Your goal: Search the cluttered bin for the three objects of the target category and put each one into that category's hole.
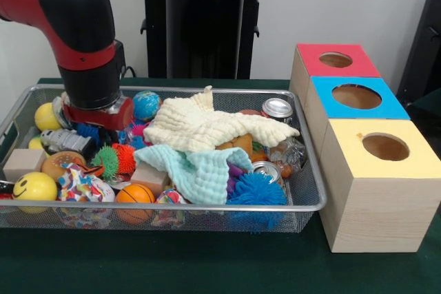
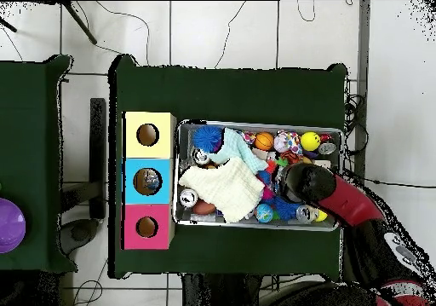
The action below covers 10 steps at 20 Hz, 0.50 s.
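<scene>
- We see the red and black arm's gripper (image 1: 83, 129) lowered into the left end of the large silver wire-mesh bin (image 1: 207, 207) in the front view; its fingers are buried among the toys, so we cannot tell whether it is open or closed.
- Just beside it lie a blue globe-patterned ball (image 1: 146, 105), a plain yellow ball (image 1: 47, 117) and a silver and black toy car (image 1: 65, 142).
- A cream waffle cloth (image 1: 207, 127) and a mint green cloth (image 1: 196, 170) cover the bin's middle; a blue spiky rubber ball (image 1: 256, 191) sits at the front right.
- Right of the bin stand three wooden boxes, each with a round hole: the red-topped box (image 1: 336, 60), the blue-topped box (image 1: 356, 97) and the yellow-topped box (image 1: 382, 147).
</scene>
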Available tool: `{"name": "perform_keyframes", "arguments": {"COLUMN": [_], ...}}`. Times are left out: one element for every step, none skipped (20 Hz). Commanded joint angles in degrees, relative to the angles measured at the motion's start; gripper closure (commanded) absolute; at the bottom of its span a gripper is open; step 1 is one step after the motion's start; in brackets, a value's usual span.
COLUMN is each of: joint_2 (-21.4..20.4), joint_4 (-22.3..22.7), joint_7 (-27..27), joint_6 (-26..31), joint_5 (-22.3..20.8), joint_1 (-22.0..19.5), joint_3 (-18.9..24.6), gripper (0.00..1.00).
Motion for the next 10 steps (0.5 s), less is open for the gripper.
{"name": "perform_keyframes", "arguments": {"joint_2": [-0.4, -0.6, -0.7, -0.9, -1.2, -1.5, -1.9, -2.3, -2.6, -2.9], "joint_4": [4.5, 4.4, 4.2, 3.5, 3.5, 3.7, 4.0, 4.2, 4.3, 4.3], "joint_7": [10.0, 9.9, 9.8, 9.8, 9.9, 10.3, 10.6, 10.9, 11.0, 11.3], "joint_6": [9.6, 10.1, 10.7, 11.9, 12.5, 12.6, 12.7, 12.9, 13.0, 13.3], "joint_5": [3.4, 3.5, 3.5, 3.7, 4.0, 4.2, 4.4, 4.7, 4.8, 5.0], "joint_1": [0.9, 1.0, 1.1, 1.3, 1.2, 1.4, 1.6, 1.8, 2.0, 2.3], "joint_3": [1.0, 0.8, 0.7, 0.5, 0.5, 0.3, 0.1, -0.1, -0.3, -0.6], "gripper": [1.0, 1.0, 1.0, 1.0, 1.0, 1.0, 1.0, 1.0, 1.0, 1.0]}}
